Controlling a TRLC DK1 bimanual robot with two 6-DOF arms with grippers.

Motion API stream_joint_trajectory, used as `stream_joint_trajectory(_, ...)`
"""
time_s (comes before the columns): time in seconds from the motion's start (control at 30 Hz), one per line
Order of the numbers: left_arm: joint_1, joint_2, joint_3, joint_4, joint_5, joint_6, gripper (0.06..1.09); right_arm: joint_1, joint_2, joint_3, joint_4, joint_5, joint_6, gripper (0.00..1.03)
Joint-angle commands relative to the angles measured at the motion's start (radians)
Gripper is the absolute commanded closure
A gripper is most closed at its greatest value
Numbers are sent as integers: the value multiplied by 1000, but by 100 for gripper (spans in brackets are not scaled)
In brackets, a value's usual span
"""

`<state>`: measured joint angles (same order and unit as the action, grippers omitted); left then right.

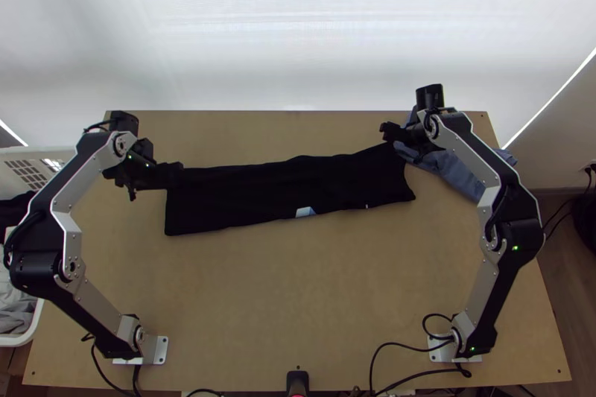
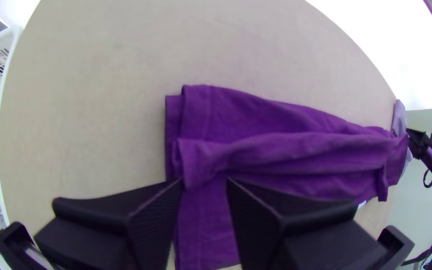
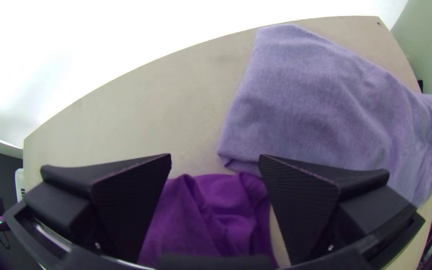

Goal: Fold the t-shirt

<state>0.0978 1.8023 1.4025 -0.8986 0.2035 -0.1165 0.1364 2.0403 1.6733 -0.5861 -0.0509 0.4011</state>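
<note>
In the top view my left gripper [image 1: 173, 175] is over the far left corner of the dark t-shirt [image 1: 287, 188], which lies as a long narrow folded strip across the table. My right gripper [image 1: 389, 132] stands at the strip's far right corner. The left wrist view has the left gripper [image 2: 205, 184] open, the shirt [image 2: 271, 117] under its tips, with a loose wrinkled layer on top. From the right wrist, the right gripper [image 3: 216, 160] is wide open above the shirt's bunched end [image 3: 211, 215]. A pale patch shows at the strip's near edge.
A blue-grey cloth [image 1: 456, 172] lies at the far right, partly under the right arm and next to the shirt's end. A white basket [image 1: 30, 166] with clothes stands off the table's left edge. Bare table [image 1: 283, 293] extends in front of the strip.
</note>
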Motion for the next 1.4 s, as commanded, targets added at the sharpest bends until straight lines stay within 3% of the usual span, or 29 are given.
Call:
stream_joint_trajectory(0.0,26,-55,-60,9,47,-3,20,-6,-92,-67,80,34,30,3)
stream_joint_trajectory(0.07,66,-86,-83,10,119,-3,13,-6,-192,-129,131,39,30,3)
stream_joint_trajectory(0.2,160,-196,-168,92,228,12,13,2,-397,-234,155,37,31,3)
stream_joint_trajectory(0.37,217,-261,-252,118,264,81,13,26,-618,-353,143,17,65,3)
stream_joint_trajectory(0.47,243,-264,-315,144,286,120,13,32,-697,-380,83,-38,125,3)
stream_joint_trajectory(0.7,292,-258,-428,237,427,169,13,15,-752,-392,-8,-267,283,4)
stream_joint_trajectory(0.83,293,-238,-462,305,432,169,13,22,-775,-403,-24,-331,308,4)
stream_joint_trajectory(1.13,281,-123,-468,397,428,176,14,40,-804,-392,-57,-342,317,4)
stream_joint_trajectory(1.37,206,-75,-461,426,430,121,14,46,-815,-383,-67,-342,324,4)
